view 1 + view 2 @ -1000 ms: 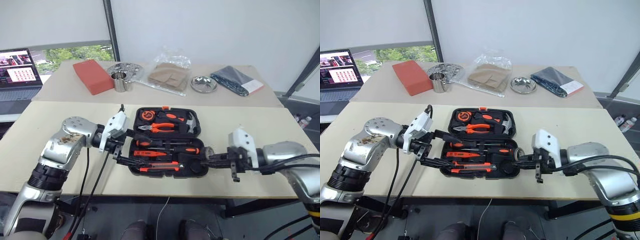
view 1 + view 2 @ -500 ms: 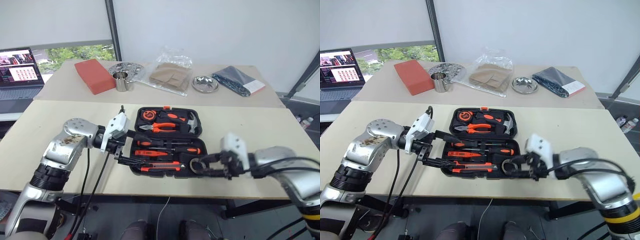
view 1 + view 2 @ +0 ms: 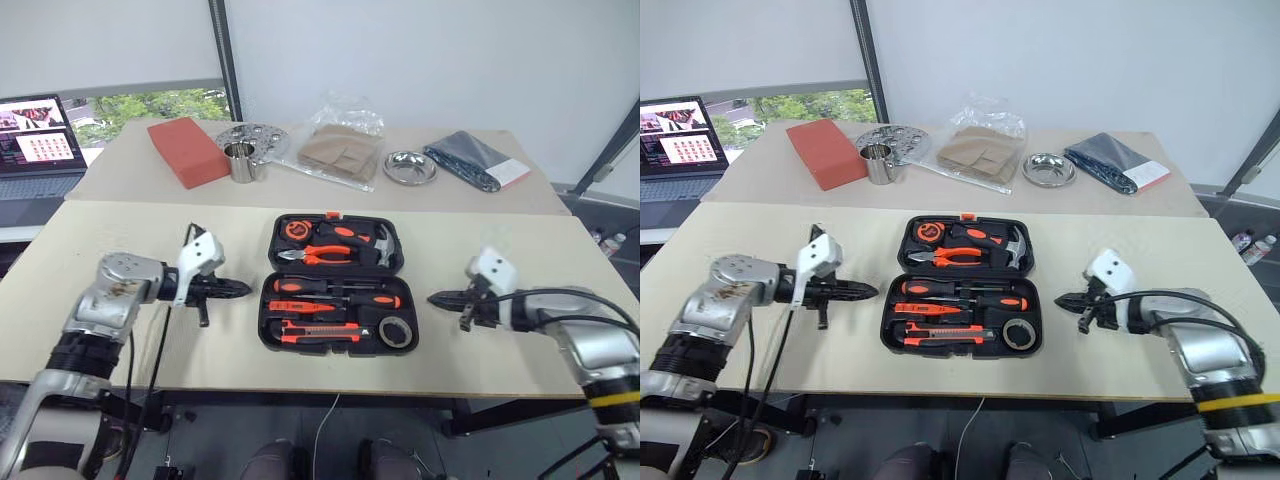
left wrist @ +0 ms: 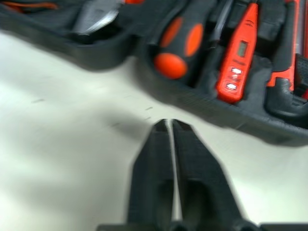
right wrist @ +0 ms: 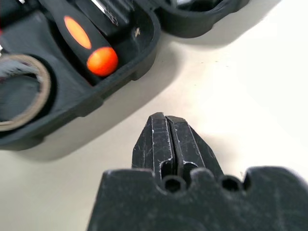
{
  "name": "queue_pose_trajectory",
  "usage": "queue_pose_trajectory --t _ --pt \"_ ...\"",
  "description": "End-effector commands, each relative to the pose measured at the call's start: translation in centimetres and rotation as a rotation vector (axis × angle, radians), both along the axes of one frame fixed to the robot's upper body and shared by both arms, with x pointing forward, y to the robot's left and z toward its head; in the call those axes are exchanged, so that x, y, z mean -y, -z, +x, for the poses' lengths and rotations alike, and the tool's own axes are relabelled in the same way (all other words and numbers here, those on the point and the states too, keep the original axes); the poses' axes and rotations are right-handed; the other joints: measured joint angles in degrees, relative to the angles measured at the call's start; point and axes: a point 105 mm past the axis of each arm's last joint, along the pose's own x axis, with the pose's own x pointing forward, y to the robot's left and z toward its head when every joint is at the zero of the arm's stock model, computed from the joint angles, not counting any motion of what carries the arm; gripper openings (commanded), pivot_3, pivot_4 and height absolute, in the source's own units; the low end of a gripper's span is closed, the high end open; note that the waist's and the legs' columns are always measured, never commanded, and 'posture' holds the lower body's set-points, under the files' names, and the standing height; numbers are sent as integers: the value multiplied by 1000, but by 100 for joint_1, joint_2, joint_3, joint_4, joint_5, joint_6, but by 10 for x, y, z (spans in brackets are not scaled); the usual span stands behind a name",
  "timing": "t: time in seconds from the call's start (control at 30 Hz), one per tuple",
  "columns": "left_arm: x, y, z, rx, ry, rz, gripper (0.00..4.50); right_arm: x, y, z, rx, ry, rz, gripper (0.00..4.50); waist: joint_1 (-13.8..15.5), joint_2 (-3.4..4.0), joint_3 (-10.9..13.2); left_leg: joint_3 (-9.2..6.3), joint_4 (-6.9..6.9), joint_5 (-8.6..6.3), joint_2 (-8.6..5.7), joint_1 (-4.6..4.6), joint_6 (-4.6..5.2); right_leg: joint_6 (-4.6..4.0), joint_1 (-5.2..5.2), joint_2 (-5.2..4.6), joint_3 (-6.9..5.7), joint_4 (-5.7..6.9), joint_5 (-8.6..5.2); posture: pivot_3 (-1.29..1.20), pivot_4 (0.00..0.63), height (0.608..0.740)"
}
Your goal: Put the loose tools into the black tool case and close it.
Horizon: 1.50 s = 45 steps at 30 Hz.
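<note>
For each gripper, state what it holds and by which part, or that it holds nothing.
Neither holds anything. The left gripper and right gripper are both shut and empty, over the table beside the tool case.

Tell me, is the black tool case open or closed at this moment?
Open. The black tool case lies spread flat on the table, both halves facing up, with the screwdrivers and tape roll visible in its recesses.
</note>
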Motion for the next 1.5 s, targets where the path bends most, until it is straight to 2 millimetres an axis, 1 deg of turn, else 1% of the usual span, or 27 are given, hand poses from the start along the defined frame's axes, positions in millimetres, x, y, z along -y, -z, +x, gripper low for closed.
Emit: queue_pose_trajectory --t 0.03,0.1,0.17,0.33,0.43,0.5,0.6,0.63,0.7,0.77,0.8,0.83,0.87,0.9,0.97,1.0,1.03,1.1,1.13,1.17,1.2,1.23,1.37,1.4,1.43,1.47,1.5 --pt "16 -3 1 9 55 2 138 -21 -11 2 50 -118 -1 0 0 0 0 0 0 0 0 -1 0 0 0 2 0 0 0 0 150 734" --pt "25 -1 -6 -24 113 2 138 -37 -14 -10 25 -229 20 0 5 0 0 -2 0 3 2 0 5 -1 0 4 -1 2 0 0 150 734" --pt "29 -2 -16 -45 167 -2 138 -45 -13 -27 -18 -326 27 0 8 1 1 -4 -1 16 1 -3 28 0 -1 4 -4 0 -1 0 150 734" --pt "28 -4 -46 -123 270 5 138 -48 -6 -59 -86 -415 35 0 -15 1 1 -9 -12 15 3 -8 29 3 -5 8 -5 -7 -3 0 150 734" --pt "22 4 -61 -148 291 48 138 -45 -1 -65 -89 -383 32 0 -22 2 1 -13 -17 10 11 -2 20 1 -4 13 -6 -6 -11 0 150 734" --pt "15 11 -67 -149 281 83 138 -41 4 -67 -88 -353 23 0 -21 3 2 -14 -16 9 13 0 18 -2 -4 13 -5 -4 -14 0 150 734" --pt "2 19 -69 -142 238 121 138 -32 9 -72 -92 -305 9 0 -3 3 2 -14 -9 -13 14 3 -23 -2 -2 7 -4 -2 -14 0 150 734" --pt "-4 21 -68 -138 214 133 138 -26 11 -73 -91 -276 -1 0 -1 3 2 -15 -8 -15 13 6 -27 -2 1 -21 -2 -2 -15 0 150 734" --pt "-16 24 -64 -134 152 155 138 -14 14 -74 -82 -216 -23 0 12 4 2 -15 -8 -17 11 8 -29 2 1 -24 -2 -1 -16 0 150 734" --pt "-30 25 -54 -129 58 169 138 -1 12 -70 -86 -133 -10 0 18 5 1 -15 -8 -18 10 14 -30 1 5 -26 0 1 -15 0 150 734" --pt "-40 24 -45 -134 -20 160 507 7 7 -66 -83 -76 14 461 18 5 1 -14 -8 -18 9 20 -31 3 10 -26 0 1 -16 0 150 734" --pt "-46 24 -39 -139 -72 152 642 12 3 -63 -81 -40 31 595 23 5 2 -14 -8 -18 9 21 -31 5 10 -27 0 3 -17 0 150 734" --pt "-51 17 -29 -149 -153 105 840 17 -5 -55 -69 11 72 848 26 5 2 -14 -8 -18 11 24 -31 8 10 -28 -1 3 -18 0 150 734" --pt "-54 13 -22 -159 -203 69 1189 19 -11 -51 -63 44 102 1212 23 5 2 -15 -8 -16 13 24 -35 15 10 -27 -2 7 -19 0 150 734" --pt "-51 -5 -3 -204 -331 -76 1775 18 -28 -37 -67 114 220 1754 20 3 4 -14 -8 -6 18 23 -48 11 7 -27 -2 7 -5 0 150 734" --pt "-46 -14 8 -250 -402 -152 2395 15 -37 -27 -69 145 272 2442 18 1 5 -15 -4 3 23 26 -49 7 8 -24 -3 16 5 0 150 734" --pt "-41 -20 18 -298 -459 -210 2583 11 -44 -16 -67 173 311 2613 18 1 4 -15 -3 12 23 15 -48 7 -2 -23 -3 15 13 0 150 734" --pt "-29 -28 31 -367 -521 -278 3124 4 -52 4 -75 236 352 3204 18 -13 11 -15 -2 17 20 25 -42 7 11 -19 0 25 18 0 150 734" --pt "-20 -31 36 -401 -535 -308 3500 0 -51 13 -93 264 356 3245 15 -13 11 -14 7 28 13 -10 -35 14 -21 0 0 30 24 0 150 734" --pt "-12 -33 39 -426 -540 -322 3500 -5 -49 19 -108 276 349 3245 15 -14 10 -12 3 41 5 -22 -26 17 -35 -4 6 33 36 0 150 734" --pt "-5 -31 41 -433 -537 -315 3500 -11 -47 25 -129 283 350 3245 15 -16 9 -11 6 66 0 -21 21 -8 -37 -8 8 52 54 0 150 734" --pt "-2 -27 43 -435 -539 -298 3500 -16 -46 30 -143 289 356 3245 12 -16 8 -10 6 68 -5 -19 25 -8 -37 -13 8 61 53 0 150 734" --pt "4 -12 47 -428 -554 -232 3500 -29 -42 46 -175 329 376 3245 -35 -15 8 -3 -19 67 -12 -40 29 -1 -67 -3 6 76 48 0 150 734" --pt "4 -9 47 -429 -564 -220 3251 -31 -38 48 -187 342 364 3245 -32 -14 7 -2 -21 67 -18 -60 29 -1 -83 5 0 72 47 0 150 734" --pt "5 -7 46 -429 -559 -211 2960 -33 -32 48 -203 341 344 2994 -32 -11 6 -2 -23 67 -19 -61 29 -1 -82 5 -2 70 47 0 150 734" --pt "6 -6 44 -433 -549 -207 2818 -35 -27 47 -217 335 322 2743 -32 -11 6 -3 -25 67 -19 -60 29 1 -78 6 -4 67 46 0 150 734" --pt "6 -5 43 -443 -548 -208 2378 -36 -22 45 -231 333 306 2528 -37 -10 5 -4 -32 68 -19 -60 28 4 -72 9 -5 56 44 0 150 734"
